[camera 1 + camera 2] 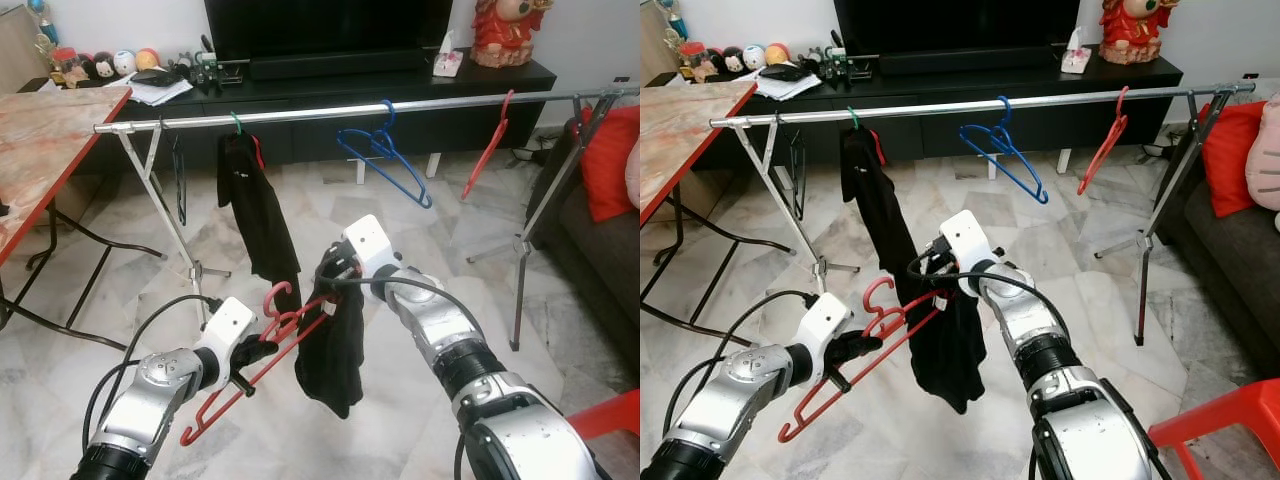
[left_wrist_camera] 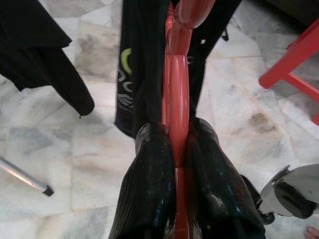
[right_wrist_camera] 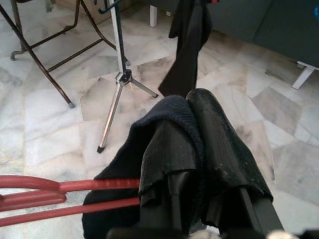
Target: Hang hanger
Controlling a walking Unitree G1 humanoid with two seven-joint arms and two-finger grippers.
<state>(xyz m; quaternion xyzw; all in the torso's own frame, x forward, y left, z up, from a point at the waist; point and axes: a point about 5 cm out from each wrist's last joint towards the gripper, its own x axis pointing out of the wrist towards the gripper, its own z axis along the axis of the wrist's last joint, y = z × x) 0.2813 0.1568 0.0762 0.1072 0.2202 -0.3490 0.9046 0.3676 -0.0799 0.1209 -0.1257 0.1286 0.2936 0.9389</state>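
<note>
Two grippers on one red hanger [image 1: 262, 350] here; left gripper [image 1: 262, 352] has its fingers [image 2: 152, 184] clamped on the hanger's bar, low and in front of the rail [image 1: 340, 111]; right gripper [image 1: 330, 272] pinches the black cloth [image 1: 333, 350] draped over the hanger's other end, fingers closed on it; rail behind holds a black garment [image 1: 255, 215], a blue hanger [image 1: 385, 155] and another red one [image 1: 487, 150], well apart.

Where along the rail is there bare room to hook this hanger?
Widest bare rail lies between the hung black garment and blue hanger. A shorter gap sits between blue hanger and red hanger. The left end is crowded by a black hanger.
</note>
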